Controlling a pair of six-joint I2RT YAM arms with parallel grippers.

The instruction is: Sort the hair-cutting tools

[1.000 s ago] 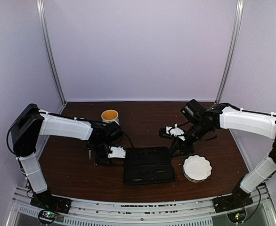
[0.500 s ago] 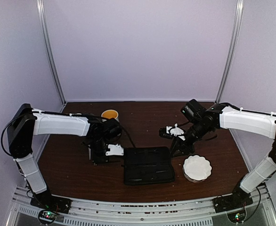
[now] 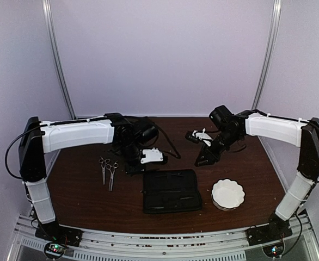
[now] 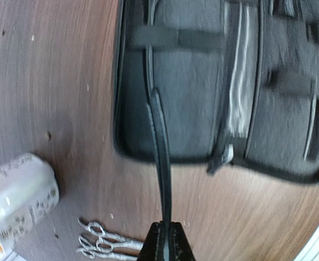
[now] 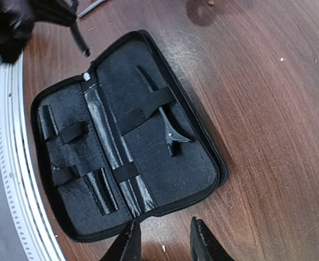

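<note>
Between the open case (image 3: 171, 191) and the tabletop's (image 3: 83, 201) left edge, the two scissors (image 3: 108, 172) lay side by side, uncovered since the left gripper (image 4: 164, 231) had moved off toward the back. It had clamped onto a thin black clip (image 4: 160, 157). The right gripper (image 5: 165, 243) hung with fingers apart, empty, above the case, where a second clip (image 5: 165, 122) sat under a strap.

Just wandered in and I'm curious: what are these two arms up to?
It's a sorting job. The left fingers are pinched on a thin black clip by the open case, where another clip sits under a strap. Two scissors lie on the table. The right fingers hover open, empty.
</note>
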